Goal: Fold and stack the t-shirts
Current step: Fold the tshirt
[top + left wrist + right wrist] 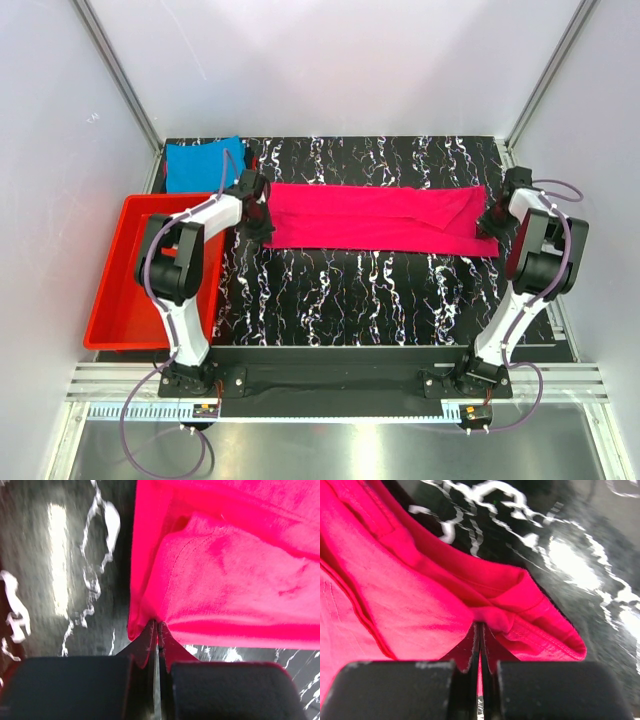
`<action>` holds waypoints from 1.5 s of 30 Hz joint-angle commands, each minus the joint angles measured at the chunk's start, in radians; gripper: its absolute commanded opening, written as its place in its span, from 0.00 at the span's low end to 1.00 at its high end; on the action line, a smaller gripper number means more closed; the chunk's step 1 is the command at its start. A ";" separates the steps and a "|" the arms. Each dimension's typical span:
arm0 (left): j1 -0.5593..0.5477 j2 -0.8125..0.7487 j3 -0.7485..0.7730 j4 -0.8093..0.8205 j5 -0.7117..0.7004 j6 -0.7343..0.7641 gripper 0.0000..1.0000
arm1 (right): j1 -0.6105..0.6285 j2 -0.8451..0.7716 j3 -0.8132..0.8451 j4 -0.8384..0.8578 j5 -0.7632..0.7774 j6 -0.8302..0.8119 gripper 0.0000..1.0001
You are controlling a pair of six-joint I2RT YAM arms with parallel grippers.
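The left claw (157, 626) is pressed together on the left end of the magenta-pink t-shirt (380, 218), with a fold of cloth pinched between its dark tips. The right claw (480, 626) is clamped the same way on a bunched hem at the shirt's right end. Between them the shirt lies as a long, narrow folded band across the far half of the black, white-veined counter (350, 295). The turquoise-blue t-shirt (200, 163) lies in the counter's far left corner, behind the left arm. A red tray (110, 300) sits along the counter's left side.
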 commanded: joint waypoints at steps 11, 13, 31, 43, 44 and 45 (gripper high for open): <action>0.001 -0.171 0.010 -0.082 0.011 -0.001 0.37 | -0.016 -0.204 -0.064 -0.059 -0.022 0.035 0.37; 0.001 -0.172 0.050 -0.066 0.060 0.010 0.38 | 0.010 -0.241 -0.061 -0.053 -0.075 0.061 0.38; 0.130 0.095 0.161 0.033 0.285 -0.062 0.39 | 0.253 -0.168 -0.067 0.005 0.038 0.298 0.46; 0.124 0.080 0.261 -0.031 0.364 -0.016 0.44 | 0.253 -0.154 -0.108 0.050 0.059 0.314 0.50; 0.121 0.072 0.268 -0.037 0.358 -0.005 0.48 | 0.251 -0.151 -0.104 0.053 0.059 0.311 0.51; 0.119 0.069 0.314 -0.080 0.348 0.008 0.49 | 0.253 -0.142 -0.090 0.039 0.061 0.302 0.50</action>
